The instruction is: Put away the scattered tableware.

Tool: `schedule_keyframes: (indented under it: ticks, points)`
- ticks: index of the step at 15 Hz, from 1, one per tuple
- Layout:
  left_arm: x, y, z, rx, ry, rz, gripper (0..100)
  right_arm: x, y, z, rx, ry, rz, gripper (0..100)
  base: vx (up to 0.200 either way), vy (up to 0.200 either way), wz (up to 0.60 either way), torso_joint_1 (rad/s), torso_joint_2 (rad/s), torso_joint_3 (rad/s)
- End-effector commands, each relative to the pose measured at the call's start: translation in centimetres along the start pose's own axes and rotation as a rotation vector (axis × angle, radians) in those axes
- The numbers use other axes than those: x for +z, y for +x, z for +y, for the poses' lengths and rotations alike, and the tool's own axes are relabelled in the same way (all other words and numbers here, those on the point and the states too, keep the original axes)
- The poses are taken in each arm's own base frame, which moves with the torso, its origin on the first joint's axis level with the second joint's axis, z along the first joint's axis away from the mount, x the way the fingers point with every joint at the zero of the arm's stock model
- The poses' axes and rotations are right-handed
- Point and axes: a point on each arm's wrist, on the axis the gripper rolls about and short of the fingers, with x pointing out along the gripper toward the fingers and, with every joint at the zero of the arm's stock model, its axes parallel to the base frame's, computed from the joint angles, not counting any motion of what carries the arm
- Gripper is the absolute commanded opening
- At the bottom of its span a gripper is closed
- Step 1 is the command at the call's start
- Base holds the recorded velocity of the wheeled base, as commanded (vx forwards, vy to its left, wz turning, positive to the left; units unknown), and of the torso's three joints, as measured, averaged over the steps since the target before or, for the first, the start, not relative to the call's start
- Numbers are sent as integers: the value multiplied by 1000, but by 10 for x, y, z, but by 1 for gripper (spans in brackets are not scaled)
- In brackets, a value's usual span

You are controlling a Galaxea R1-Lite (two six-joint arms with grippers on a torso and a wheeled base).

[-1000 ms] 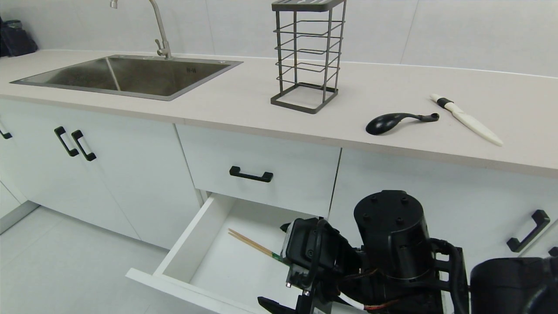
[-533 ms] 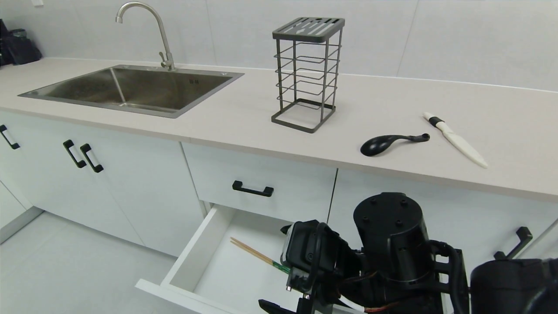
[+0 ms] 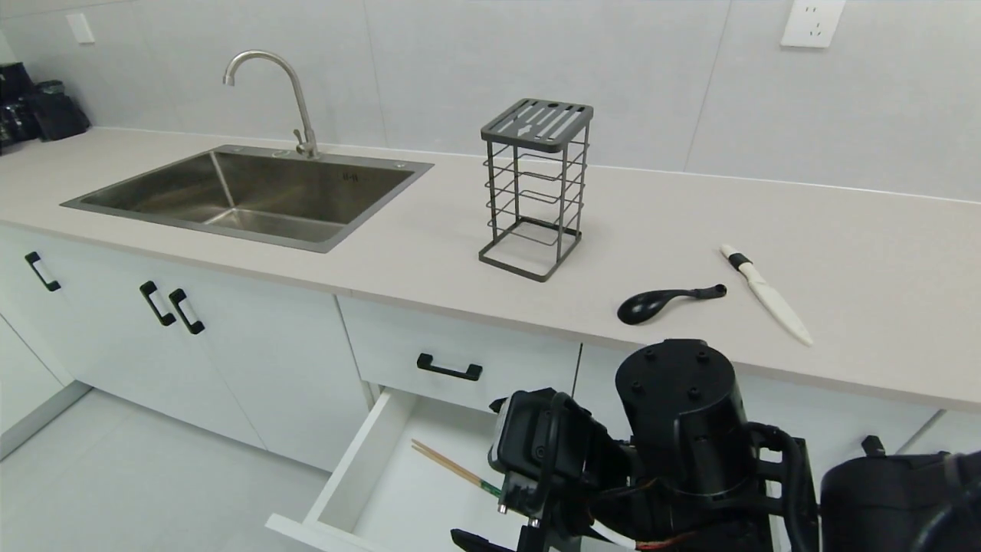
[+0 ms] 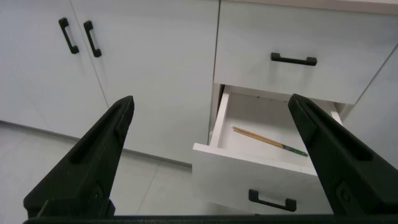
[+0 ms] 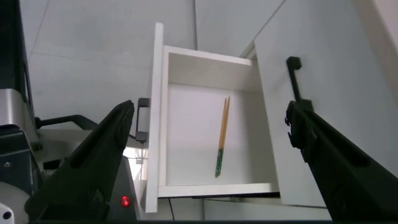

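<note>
White drawer [image 3: 349, 475] is pulled out below the counter [image 3: 429, 230]. A black arm [image 3: 674, 429] hides one side of it, and the picture's edge cuts off its front. Inside lie two wooden chopsticks [image 3: 452, 468], side by side on the drawer floor. In the head view their green ends slip behind the arm. The drawer just above it is shut, with a black handle [image 3: 449, 369].

Some dark things [image 3: 38, 107] sit at the far end of the counter, too far off to make out.

The sink [image 3: 306, 188] has a bent tap [image 3: 295, 92] behind it. The wire rack [image 3: 534, 192] stands upright on the counter beside the sink, and nothing can be seen in it. A black spoon [image 3: 651, 304] lies near the counter's front edge. A white knife [image 3: 766, 295] lies just beside it, not touching, farther from the rack.

The left gripper [image 4: 211, 102] has its fingers spread wide and holds nothing. It looks at the drawer from the front, and the chopsticks [image 4: 268, 140] show between the fingers, far off from them. The right gripper [image 5: 210, 109] is spread wide too, with nothing in it. It looks down into the drawer [image 5: 158, 112], with the chopsticks [image 5: 222, 137] between its fingers and well apart from them. The spoon and knife are up on the counter, higher than the drawer.
</note>
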Motion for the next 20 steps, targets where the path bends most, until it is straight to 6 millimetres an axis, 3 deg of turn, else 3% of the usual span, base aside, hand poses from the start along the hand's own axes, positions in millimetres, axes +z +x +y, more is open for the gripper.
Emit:
schedule_keyframes:
  ticks: [1,12,18,20]
  points:
    - [0,0,0,-1,0,2,100,-1,2,0,2,0,5,100,0,0,0,373,-486,-246]
    - [0,0,0,-1,0,0,100,5,12,-8,-15,8,-12,100,0,0,0,282,-528,-252]
    - [0,0,0,-1,0,2,100,36,26,-22,58,17,78,100,0,0,0,43,-78,-38]
    - [0,0,0,-1,0,0,100,26,26,-28,48,25,107,100,0,0,0,0,0,0]
